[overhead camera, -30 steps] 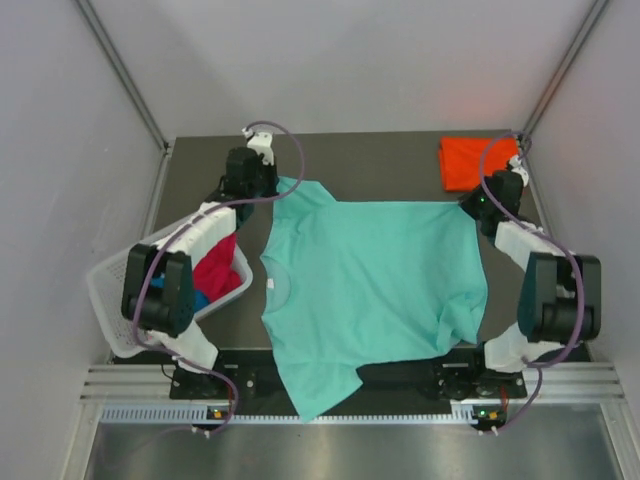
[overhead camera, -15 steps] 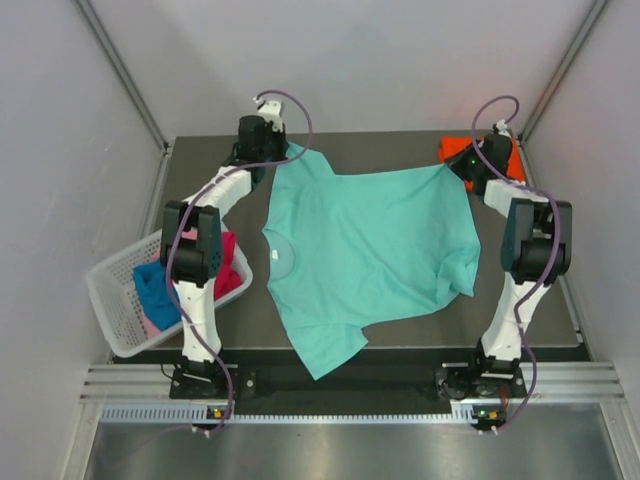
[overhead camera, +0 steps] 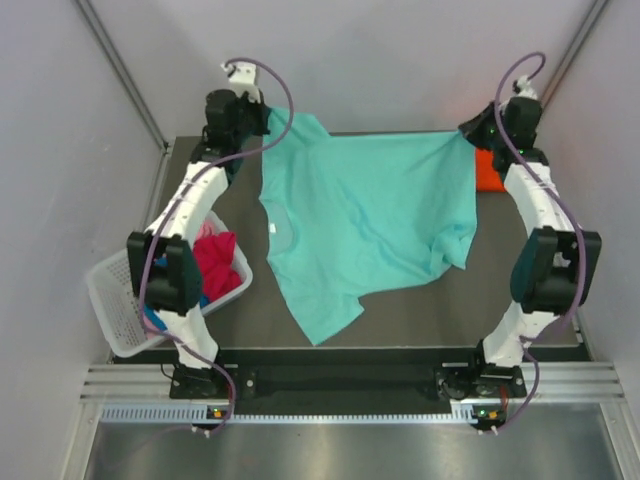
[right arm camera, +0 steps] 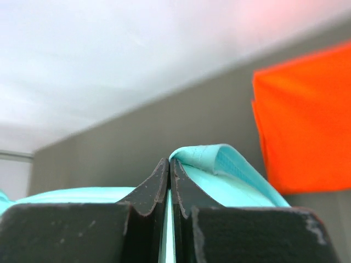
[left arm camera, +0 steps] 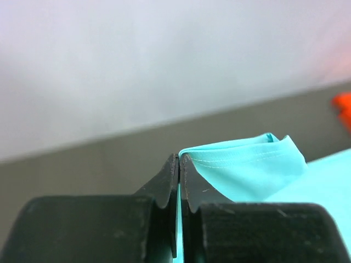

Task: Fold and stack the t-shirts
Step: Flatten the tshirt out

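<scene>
A teal t-shirt (overhead camera: 370, 215) hangs stretched between both grippers at the far side of the table, its lower part trailing on the dark tabletop (overhead camera: 420, 310). My left gripper (overhead camera: 268, 122) is shut on one far corner; in the left wrist view the teal cloth (left arm camera: 247, 170) is pinched between the jaws of that gripper (left arm camera: 179, 156). My right gripper (overhead camera: 472, 135) is shut on the other far corner, with the teal hem (right arm camera: 219, 164) folded over the closed jaws of that gripper (right arm camera: 169, 160). A folded orange t-shirt (overhead camera: 488, 170) (right arm camera: 301, 126) lies at the far right.
A white lattice basket (overhead camera: 115, 300) stands at the left table edge, holding a magenta-red shirt (overhead camera: 215, 262) and some blue cloth (overhead camera: 150, 318). Grey walls close in on three sides. Both arm bases sit on the rail (overhead camera: 340, 380) at the near edge.
Both arms have reached farther back and up, carrying the teal shirt's held edge away from the near edge. The shirt's trailing part has slid off the near rail onto the table.
</scene>
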Available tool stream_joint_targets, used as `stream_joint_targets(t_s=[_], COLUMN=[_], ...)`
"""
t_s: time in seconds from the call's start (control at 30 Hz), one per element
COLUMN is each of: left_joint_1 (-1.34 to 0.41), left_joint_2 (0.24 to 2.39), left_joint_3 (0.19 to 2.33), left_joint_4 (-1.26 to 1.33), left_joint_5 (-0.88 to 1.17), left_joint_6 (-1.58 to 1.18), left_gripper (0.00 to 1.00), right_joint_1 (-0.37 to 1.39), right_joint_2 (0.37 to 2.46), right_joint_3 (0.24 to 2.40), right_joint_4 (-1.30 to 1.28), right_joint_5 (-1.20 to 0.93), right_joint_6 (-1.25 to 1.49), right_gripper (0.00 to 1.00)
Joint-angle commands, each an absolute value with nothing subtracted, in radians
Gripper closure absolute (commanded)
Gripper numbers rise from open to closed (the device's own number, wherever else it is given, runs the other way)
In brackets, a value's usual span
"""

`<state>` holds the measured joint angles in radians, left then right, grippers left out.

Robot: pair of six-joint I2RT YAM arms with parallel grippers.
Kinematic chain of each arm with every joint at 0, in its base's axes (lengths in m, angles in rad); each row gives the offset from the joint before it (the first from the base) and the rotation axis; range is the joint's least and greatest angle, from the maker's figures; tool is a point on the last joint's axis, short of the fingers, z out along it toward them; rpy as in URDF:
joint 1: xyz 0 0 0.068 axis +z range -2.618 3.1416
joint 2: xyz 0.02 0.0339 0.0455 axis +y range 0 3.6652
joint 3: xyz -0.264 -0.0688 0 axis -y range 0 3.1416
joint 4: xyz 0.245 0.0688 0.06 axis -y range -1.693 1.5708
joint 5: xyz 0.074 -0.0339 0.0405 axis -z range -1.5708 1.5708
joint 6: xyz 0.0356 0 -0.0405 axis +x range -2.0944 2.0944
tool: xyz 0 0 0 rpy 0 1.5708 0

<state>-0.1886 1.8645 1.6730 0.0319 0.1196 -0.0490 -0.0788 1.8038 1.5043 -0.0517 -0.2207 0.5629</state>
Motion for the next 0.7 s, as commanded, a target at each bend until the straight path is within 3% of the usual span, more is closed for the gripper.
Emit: stream_joint_targets(t_s=[0.0, 0.37, 0.67], left_joint_1=[-0.195, -0.206, -0.206], left_joint_2=[1.564, 1.068, 0.907], left_joint_3=[1.744, 1.641, 1.735], left_joint_4=[0.107, 0.075, -0.092], left_joint_5=[0.121, 0.170, 0.202], left_joint_6=[-0.032, -0.185, -0.212], left_gripper=[1.00, 1.00, 1.00], right_joint_1=[-0.074, -0.086, -0.086], right_joint_2=[1.545, 1.062, 0.867], right_joint_3=[1.655, 1.724, 1.908], right_joint_4=[-0.170, -0.602, -0.834], right_joint_5=[-0.195, -0.141, -0.051], right_joint_6=[0.502, 0.496, 0.499], right_gripper=[1.00, 1.00, 1.00])
